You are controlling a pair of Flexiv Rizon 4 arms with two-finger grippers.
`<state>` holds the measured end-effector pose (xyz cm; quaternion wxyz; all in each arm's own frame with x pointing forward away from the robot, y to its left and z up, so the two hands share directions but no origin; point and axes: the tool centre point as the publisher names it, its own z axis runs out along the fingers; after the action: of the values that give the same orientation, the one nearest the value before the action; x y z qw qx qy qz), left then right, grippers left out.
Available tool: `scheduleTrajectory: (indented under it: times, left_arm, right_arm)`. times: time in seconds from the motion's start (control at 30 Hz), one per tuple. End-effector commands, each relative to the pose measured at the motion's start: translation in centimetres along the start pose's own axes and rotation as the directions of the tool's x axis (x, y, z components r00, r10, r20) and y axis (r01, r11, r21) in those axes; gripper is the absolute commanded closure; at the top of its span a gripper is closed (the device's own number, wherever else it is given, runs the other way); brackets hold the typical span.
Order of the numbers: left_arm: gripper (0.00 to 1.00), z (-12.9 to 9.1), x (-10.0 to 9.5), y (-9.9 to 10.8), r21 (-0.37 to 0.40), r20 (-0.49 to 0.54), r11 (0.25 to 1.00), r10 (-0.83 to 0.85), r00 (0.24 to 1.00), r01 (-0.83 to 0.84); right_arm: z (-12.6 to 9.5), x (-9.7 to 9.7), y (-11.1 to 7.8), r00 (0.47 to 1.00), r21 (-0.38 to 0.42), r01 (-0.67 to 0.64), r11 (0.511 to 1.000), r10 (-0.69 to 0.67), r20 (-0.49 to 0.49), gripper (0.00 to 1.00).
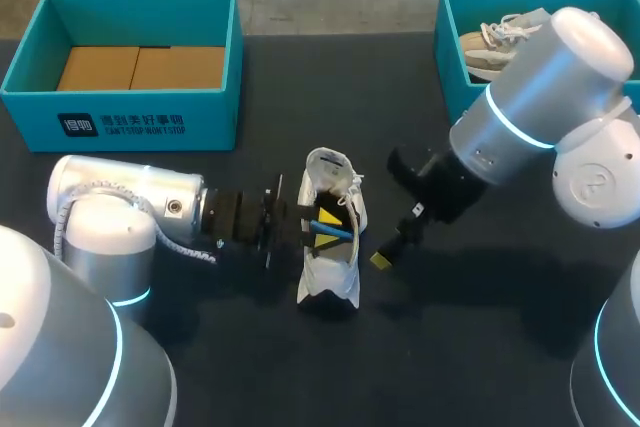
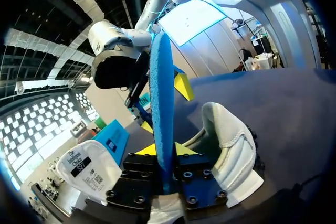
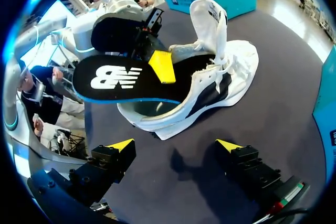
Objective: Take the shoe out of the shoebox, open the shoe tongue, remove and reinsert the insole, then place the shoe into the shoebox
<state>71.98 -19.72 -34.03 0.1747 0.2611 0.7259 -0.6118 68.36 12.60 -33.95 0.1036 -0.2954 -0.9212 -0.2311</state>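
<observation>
Head view shows the white shoe (image 1: 328, 282) lying on the dark counter (image 1: 480, 337), between the two claws and outside both boxes. The left claw (image 1: 322, 227) comes in from the shoe's side and pinches the insole (image 3: 118, 77), with a yellow tip on each face. In the left wrist view the insole stands edge-on between those fingers, its blue rim showing. The insole's black upper face is turned sideways at the shoe's opening and one end juts out past the shoe. Whether the other end is tucked inside I cannot tell. The tongue (image 3: 210, 17) stands upright above the laces. The right claw (image 3: 175, 148) hangs spread just beside the shoe, touching nothing. A teal shoebox (image 1: 120, 112) at the counter's far left holds brown cardboard (image 1: 140, 67). A second teal shoebox (image 1: 447, 42) at the far right holds another shoe (image 1: 495, 39).
</observation>
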Motion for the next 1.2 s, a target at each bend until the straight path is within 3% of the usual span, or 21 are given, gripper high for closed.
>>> scheduleTrajectory:
  times: [0.03, 0.23, 0.37, 0.43, 0.5, 0.8, 1.2]
  left_arm:
    - [0.17, -0.5, -0.1, -0.9, 0.007, 0.013, 1.000, 0.008, 1.000, -0.008]
    - [0.41, -1.0, -0.2, -2.3, 0.033, 0.026, 0.999, 0.020, 0.999, -0.021]
    - [0.52, -1.0, 0.0, -2.5, 0.038, 0.021, 0.999, 0.024, 0.999, -0.025]
    - [0.68, -1.0, 0.0, -2.5, 0.040, 0.019, 0.999, 0.025, 0.999, -0.026]
    - [1.00, -0.9, 0.1, -2.5, 0.040, 0.020, 0.999, 0.026, 0.999, -0.027]
    - [1.00, 0.2, 0.9, -1.5, 0.001, -0.016, 0.996, 0.093, 0.996, -0.093]
    - [1.00, 0.8, 0.0, 1.2, -0.054, 0.005, 0.995, 0.085, 0.996, -0.085]
  right_arm:
    - [0.1, 0.0, 0.0, 1.000, 0.002, -0.002, 1.000, 0.002, -0.001, 0.00]
    - [0.1, -0.2, 0.1, 1.000, 0.000, -0.004, 1.000, 0.004, 0.001, 0.00]
    - [0.1, -0.2, 0.2, 1.000, 0.001, -0.003, 1.000, 0.003, 0.002, 0.00]
    - [0.1, -0.2, 0.2, 1.000, 0.001, -0.003, 1.000, 0.003, 0.004, 0.00]
    - [0.1, -0.2, 0.2, 1.000, 0.002, -0.003, 1.000, 0.003, 0.004, 0.00]
    - [0.2, -0.5, 0.0, 1.000, 0.004, -0.009, 1.000, 0.009, 0.000, 0.00]
    - [0.7, -0.5, -0.2, 1.000, 0.010, -0.009, 1.000, 0.009, -0.009, 0.00]
